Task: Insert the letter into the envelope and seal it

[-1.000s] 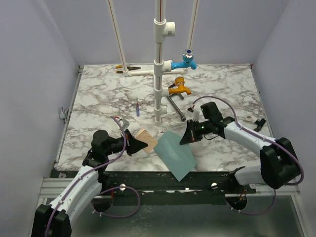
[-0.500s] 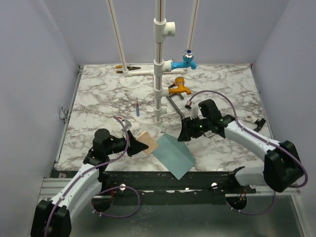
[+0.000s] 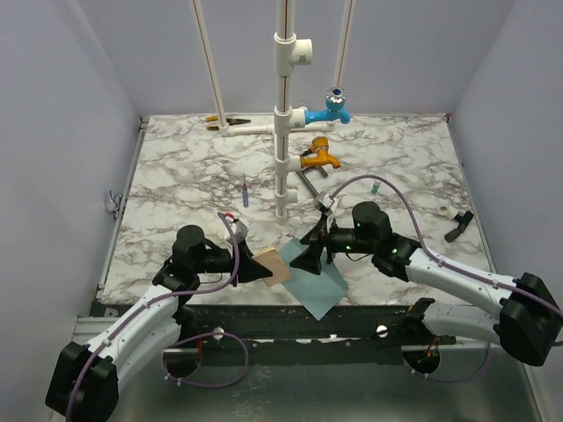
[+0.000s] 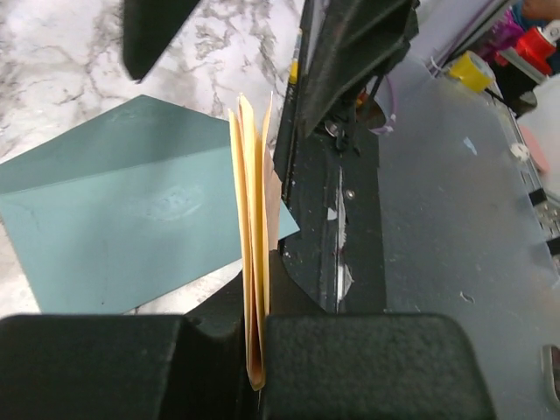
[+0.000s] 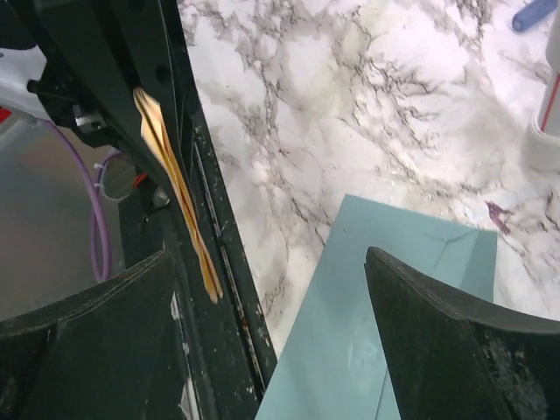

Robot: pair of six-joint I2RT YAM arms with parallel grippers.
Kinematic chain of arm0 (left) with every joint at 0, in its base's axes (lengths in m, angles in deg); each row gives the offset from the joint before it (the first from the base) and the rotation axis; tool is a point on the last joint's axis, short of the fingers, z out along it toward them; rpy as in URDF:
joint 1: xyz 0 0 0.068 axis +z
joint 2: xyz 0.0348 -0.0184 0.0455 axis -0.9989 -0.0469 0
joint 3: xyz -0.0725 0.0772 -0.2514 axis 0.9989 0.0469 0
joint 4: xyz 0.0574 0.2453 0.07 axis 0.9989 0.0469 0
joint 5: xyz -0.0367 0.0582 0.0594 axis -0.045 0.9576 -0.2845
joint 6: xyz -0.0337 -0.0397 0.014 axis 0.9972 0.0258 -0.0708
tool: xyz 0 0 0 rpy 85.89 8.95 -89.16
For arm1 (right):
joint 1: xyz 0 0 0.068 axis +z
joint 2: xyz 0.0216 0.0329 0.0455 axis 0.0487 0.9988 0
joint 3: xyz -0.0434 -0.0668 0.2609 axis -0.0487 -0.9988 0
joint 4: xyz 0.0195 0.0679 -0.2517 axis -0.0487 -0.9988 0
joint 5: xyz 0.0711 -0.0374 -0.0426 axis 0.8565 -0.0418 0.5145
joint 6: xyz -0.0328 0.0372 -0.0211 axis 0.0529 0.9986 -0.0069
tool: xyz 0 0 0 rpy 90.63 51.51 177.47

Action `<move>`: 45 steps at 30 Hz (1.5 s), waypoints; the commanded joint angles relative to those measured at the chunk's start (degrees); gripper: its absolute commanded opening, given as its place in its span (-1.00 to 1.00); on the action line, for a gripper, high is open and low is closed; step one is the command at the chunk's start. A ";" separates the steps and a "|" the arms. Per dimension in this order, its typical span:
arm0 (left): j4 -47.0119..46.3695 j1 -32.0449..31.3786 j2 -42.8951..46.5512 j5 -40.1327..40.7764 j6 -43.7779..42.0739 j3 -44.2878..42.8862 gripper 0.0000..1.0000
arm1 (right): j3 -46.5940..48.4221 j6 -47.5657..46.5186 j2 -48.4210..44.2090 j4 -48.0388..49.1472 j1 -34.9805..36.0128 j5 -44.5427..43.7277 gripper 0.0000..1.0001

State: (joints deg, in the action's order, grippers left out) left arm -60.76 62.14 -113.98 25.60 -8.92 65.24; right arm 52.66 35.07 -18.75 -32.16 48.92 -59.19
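Observation:
The tan letter (image 3: pixel 275 265) is folded and stands on edge, with my left gripper (image 3: pixel 260 269) shut on it, just left of the envelope. In the left wrist view the letter (image 4: pixel 254 210) rises from between the pads (image 4: pixel 350 359). The light teal envelope (image 3: pixel 322 287) lies flat at the table's near edge, one corner hanging over it. My right gripper (image 3: pixel 304 256) hovers open over the envelope's left end, holding nothing. In the right wrist view the envelope (image 5: pixel 350 341) lies between its spread fingers (image 5: pixel 455 341), and the letter (image 5: pixel 175 184) shows at left.
A white pipe stand (image 3: pixel 282 132) with a blue valve (image 3: pixel 334 104) and an orange tap (image 3: pixel 318 156) rises behind the grippers. A blue pen (image 3: pixel 245 192), a metal rod (image 3: pixel 312 189), pliers (image 3: pixel 224 121), a black part (image 3: pixel 457 226) and a white ring (image 3: pixel 442 211) lie around.
My right gripper let go of the envelope, opened wide and moved left and up. The envelope settled flat. My left gripper carried the letter rightward, up to the envelope.

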 commanded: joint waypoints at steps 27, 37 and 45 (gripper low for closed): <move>0.07 -5.61 -2.33 7.58 -6.24 -2.71 0.53 | -0.12 6.44 6.89 6.26 3.77 0.78 -0.99; 8.96 -5.76 -1.33 10.86 -23.51 -7.78 0.83 | 2.54 9.88 3.84 -17.49 0.77 -14.03 -0.99; 24.37 -16.50 -5.37 25.30 -74.50 -9.41 0.78 | 10.72 9.58 4.11 -34.47 -3.30 -22.09 -0.99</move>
State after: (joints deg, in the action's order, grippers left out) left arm -46.47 51.89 -115.68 39.00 -49.01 55.64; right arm 59.41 44.58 -14.42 -55.35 47.55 -75.17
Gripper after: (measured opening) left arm 0.888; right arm 0.006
